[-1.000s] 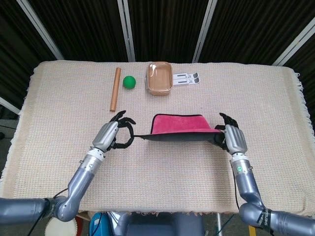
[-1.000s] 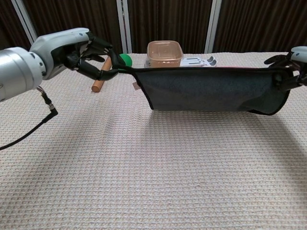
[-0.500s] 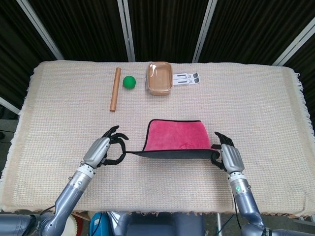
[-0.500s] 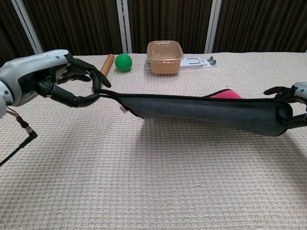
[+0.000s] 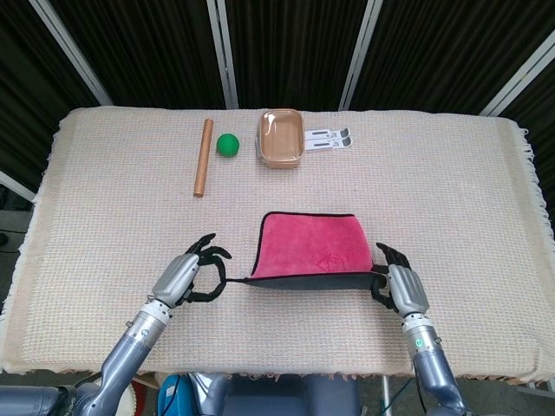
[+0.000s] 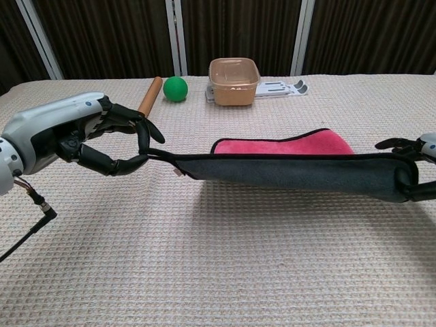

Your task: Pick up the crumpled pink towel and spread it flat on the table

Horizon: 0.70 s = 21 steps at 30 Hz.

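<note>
Most of the job was done at this moment. You had the towel (image 5: 312,243) opened out to full width, its far part lying pink side up on the desk (image 5: 104,191), near the middle. The near edge was not yet down: in the chest view it hung stretched above the desk between your two hands, its dark underside showing and a shadow beneath it.

Your left hand (image 6: 82,139) pinched the towel's left near corner between thumb and a finger, the other fingers spread. Your right hand (image 5: 403,286) held the right near corner, fingers curled around the edge.

What remained, in my judgement, was to lower the near edge to the desk, release both corners, and check for folds. The left corner was drawn to a thin point and may need smoothing.

The stick (image 5: 203,157), ball (image 5: 227,144) and tub (image 5: 281,138) stood well apart at the far side.
</note>
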Each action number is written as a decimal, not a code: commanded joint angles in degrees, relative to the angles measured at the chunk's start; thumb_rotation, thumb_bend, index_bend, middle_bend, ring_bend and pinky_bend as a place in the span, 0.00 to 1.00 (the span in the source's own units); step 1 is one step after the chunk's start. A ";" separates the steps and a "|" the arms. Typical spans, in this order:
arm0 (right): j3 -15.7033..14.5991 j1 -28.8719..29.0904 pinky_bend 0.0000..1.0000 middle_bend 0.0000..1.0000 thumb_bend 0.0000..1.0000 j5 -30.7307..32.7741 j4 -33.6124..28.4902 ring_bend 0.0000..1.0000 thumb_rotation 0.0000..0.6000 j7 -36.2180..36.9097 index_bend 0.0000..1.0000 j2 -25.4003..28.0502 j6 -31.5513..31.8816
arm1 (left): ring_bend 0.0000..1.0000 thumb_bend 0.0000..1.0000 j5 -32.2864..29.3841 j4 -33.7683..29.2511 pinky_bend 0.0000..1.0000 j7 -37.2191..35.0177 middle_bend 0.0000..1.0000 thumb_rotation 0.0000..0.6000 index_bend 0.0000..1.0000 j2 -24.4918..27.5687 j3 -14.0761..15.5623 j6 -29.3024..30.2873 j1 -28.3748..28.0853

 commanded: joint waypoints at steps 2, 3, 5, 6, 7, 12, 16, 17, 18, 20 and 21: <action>-0.94 -1.39 0.00 0.10 0.61 -2.05 -1.76 0.00 1.00 -0.03 0.67 0.50 1.44 | 0.02 0.54 2.10 -1.68 0.10 -0.05 0.29 1.00 0.61 0.62 0.89 0.82 1.40; -1.19 -1.68 0.00 0.10 0.61 -2.44 -2.09 0.00 1.00 -0.13 0.67 0.53 1.70 | 0.02 0.54 2.61 -2.13 0.10 -0.08 0.29 1.00 0.61 0.87 1.18 1.11 1.78; -1.70 -2.25 0.00 0.10 0.61 -3.17 -2.61 0.00 1.00 -0.36 0.67 0.53 2.18 | 0.02 0.54 3.58 -2.86 0.10 -0.15 0.29 1.00 0.61 1.43 1.71 1.67 2.55; -1.97 -2.53 0.00 0.10 0.61 -3.51 -2.78 0.00 1.00 -0.55 0.67 0.47 2.42 | 0.02 0.54 4.10 -3.23 0.10 -0.17 0.29 1.00 0.61 1.81 2.04 1.99 2.97; -2.32 -2.91 0.00 0.10 0.61 -3.90 -2.96 0.00 1.00 -0.81 0.67 0.33 2.69 | 0.02 0.54 4.77 -3.75 0.10 -0.33 0.29 1.00 0.61 2.39 2.50 2.42 3.60; -3.18 -3.89 0.00 0.10 0.61 -4.76 -3.26 0.00 1.00 -1.70 0.67 -0.43 3.13 | 0.02 0.54 6.08 -4.05 0.10 -1.60 0.29 1.00 0.61 3.87 3.45 2.67 5.13; -3.73 -4.49 0.00 0.10 0.61 -5.54 -3.42 0.00 1.00 -2.60 0.67 -1.22 3.43 | 0.02 0.54 7.13 -4.04 0.10 -2.65 0.29 1.00 0.61 4.57 4.04 2.38 5.98; -3.86 -4.65 0.00 0.10 0.61 -5.76 -3.44 0.00 1.00 -2.75 0.67 -1.43 3.50 | 0.02 0.54 7.43 -4.05 0.10 -2.81 0.29 1.00 0.61 4.67 4.19 2.28 6.15; -3.95 -4.78 0.00 0.10 0.61 -5.94 -3.50 0.00 1.00 -2.91 0.67 -1.68 3.55 | 0.02 0.54 7.72 -4.03 0.10 -2.92 0.29 1.00 0.61 4.72 4.36 2.16 6.31; -4.14 -5.12 0.00 0.10 0.61 -6.11 -3.35 0.00 1.00 -3.13 0.67 -2.13 3.50 | 0.02 0.54 8.46 -4.16 0.10 -3.04 0.29 1.00 0.61 4.83 4.77 2.06 6.78; -4.21 -5.23 0.00 0.10 0.61 -6.21 -3.26 0.00 1.00 -3.20 0.67 -2.28 3.45 | 0.02 0.54 8.69 -4.20 0.10 -3.04 0.29 1.00 0.61 4.82 4.90 2.01 6.95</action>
